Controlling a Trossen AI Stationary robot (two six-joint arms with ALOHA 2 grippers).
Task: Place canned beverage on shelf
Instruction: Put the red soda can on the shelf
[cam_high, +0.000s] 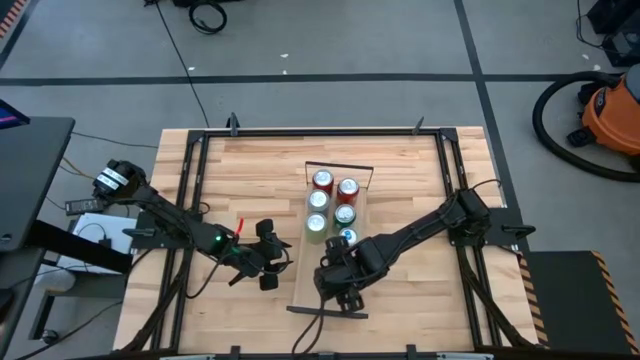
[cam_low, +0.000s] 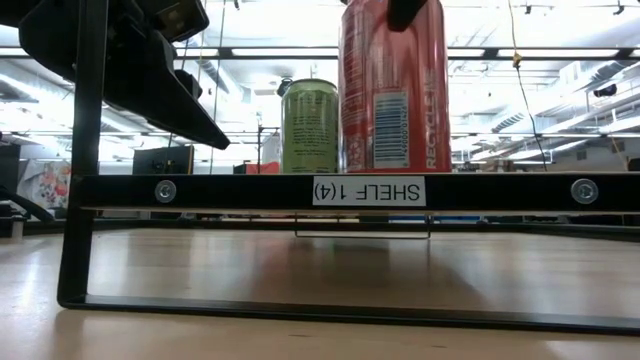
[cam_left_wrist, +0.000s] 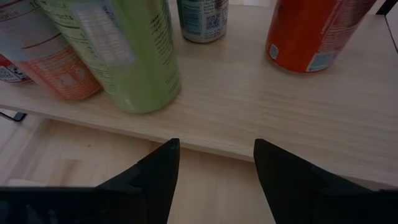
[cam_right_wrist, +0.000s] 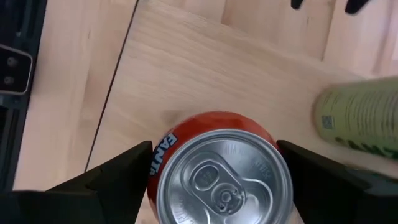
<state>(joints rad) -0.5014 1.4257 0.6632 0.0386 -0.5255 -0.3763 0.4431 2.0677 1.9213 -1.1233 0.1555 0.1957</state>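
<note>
The shelf (cam_high: 306, 290) is a narrow light-wood plank with black end rails, lying along the middle of the table. Several cans stand in two rows on its far half, among them a green can (cam_left_wrist: 124, 56) and two red-topped ones (cam_high: 322, 180). An orange Fanta can (cam_right_wrist: 217, 180) stands upright over the plank's near half, between the fingers of my right gripper (cam_right_wrist: 214, 146). My left gripper (cam_left_wrist: 216, 146) is open with nothing in it, just off the shelf's left long edge (cam_left_wrist: 205, 146), pointing at the cans. My right gripper pinches the Fanta can's side wall (cam_right_wrist: 160, 155) between its two fingers, one on each side, close below the rim. The fingers come from above, pointing steeply down. The can stays upright with its base (cam_left_wrist: 298, 65) at the plank; whether it rests there I cannot tell.
The nearest standing cans, a green one (cam_right_wrist: 360, 118) and a blue-topped one (cam_high: 347, 237), are a short way beyond the held can. The shelf's black near rail (cam_low: 250, 190) carries a label. Black frame bars (cam_high: 190, 200) run along the table's sides. Bare wood lies left and right of the shelf.
</note>
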